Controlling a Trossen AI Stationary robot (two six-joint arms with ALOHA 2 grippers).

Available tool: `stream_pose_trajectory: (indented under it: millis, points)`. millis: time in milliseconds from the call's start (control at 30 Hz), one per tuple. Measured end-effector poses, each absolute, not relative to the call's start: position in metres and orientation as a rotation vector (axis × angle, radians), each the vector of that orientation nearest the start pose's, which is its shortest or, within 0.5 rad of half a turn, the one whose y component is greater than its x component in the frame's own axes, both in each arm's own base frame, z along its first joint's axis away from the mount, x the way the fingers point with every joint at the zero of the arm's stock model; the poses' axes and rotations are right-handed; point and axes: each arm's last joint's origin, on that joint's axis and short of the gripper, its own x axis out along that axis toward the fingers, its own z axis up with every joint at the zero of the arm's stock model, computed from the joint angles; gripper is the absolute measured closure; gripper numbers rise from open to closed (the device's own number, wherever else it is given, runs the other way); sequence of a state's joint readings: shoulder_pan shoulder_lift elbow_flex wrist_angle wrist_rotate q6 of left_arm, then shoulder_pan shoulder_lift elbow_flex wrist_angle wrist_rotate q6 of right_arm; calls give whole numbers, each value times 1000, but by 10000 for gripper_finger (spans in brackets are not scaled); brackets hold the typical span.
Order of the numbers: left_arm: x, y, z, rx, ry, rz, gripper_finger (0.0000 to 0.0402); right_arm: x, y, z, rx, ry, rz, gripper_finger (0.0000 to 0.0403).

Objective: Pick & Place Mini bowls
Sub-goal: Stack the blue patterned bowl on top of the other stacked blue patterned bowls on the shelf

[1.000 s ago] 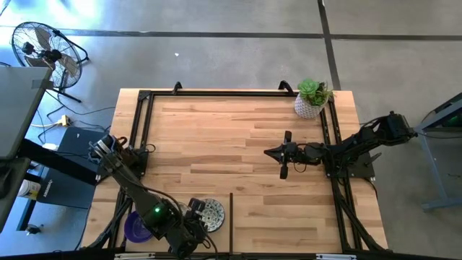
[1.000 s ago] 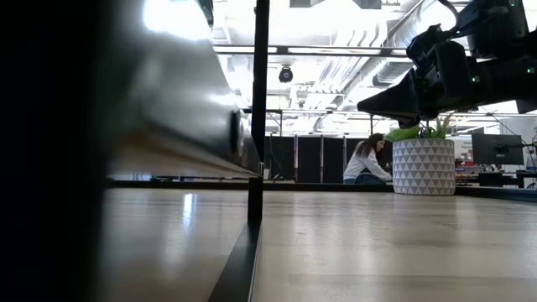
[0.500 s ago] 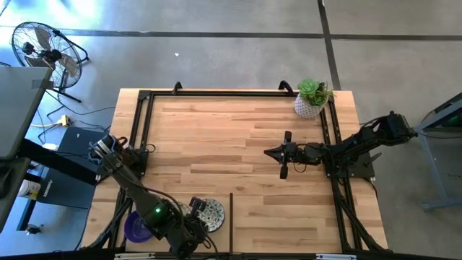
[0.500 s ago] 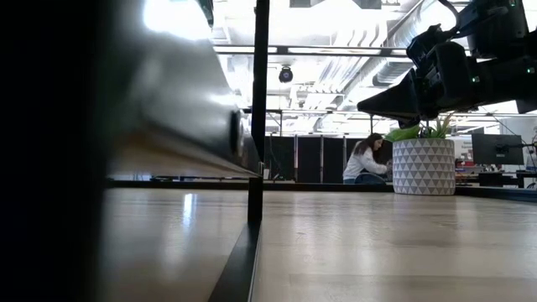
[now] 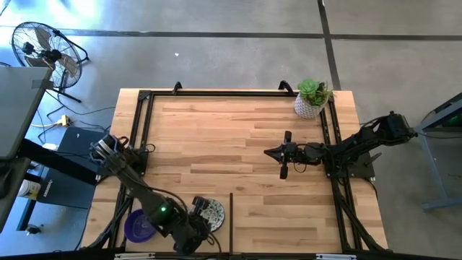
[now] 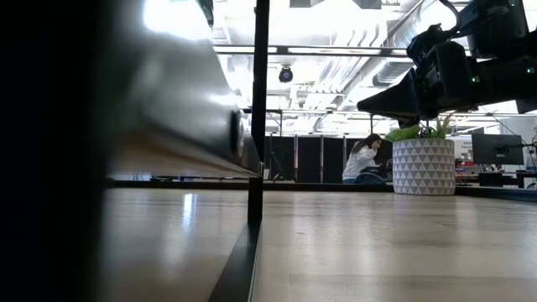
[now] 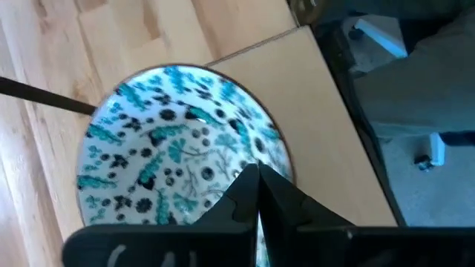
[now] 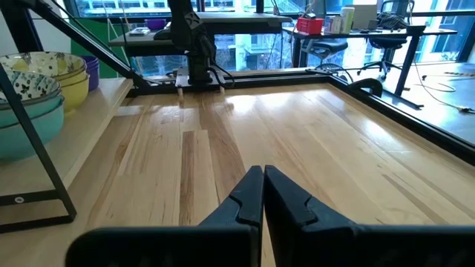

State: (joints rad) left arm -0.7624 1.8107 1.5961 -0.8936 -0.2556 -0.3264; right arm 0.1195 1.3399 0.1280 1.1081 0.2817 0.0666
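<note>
The left gripper (image 7: 257, 194) has crept a little further over the patterned bowl (image 7: 182, 144), fingers pressed together just above its near rim, so no grasp yet, while the right gripper (image 5: 283, 153) waits mid-table, fingers likewise together.

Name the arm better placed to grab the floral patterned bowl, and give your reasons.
Left. The left gripper hangs right over the floral bowl at the table's near edge, beside the purple bowl. The right gripper sits above bare wood mid-table, well away from both bowls.
</note>
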Motion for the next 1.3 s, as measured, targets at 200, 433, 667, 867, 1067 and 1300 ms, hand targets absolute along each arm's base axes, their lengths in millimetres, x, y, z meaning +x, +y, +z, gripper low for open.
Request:
stream_pose_trajectory:
  millis: [200, 433, 667, 867, 1067, 1300]
  points:
    - [279, -255, 278, 246, 1024, -298, 401, 196, 15, 142, 45, 95, -166, 402]
    - [280, -256, 279, 241, 1014, -299, 401, 196, 15, 142, 42, 95, -167, 401]
    - [280, -256, 274, 241, 1009, -302, 401, 196, 15, 142, 42, 95, -166, 401]
    - [280, -256, 270, 241, 1014, -299, 401, 196, 15, 142, 42, 96, -166, 402]
    - [280, -256, 270, 242, 1016, -299, 401, 196, 15, 142, 42, 96, -166, 402]
    - [277, -253, 278, 244, 1019, -299, 401, 196, 15, 142, 38, 96, -166, 401]
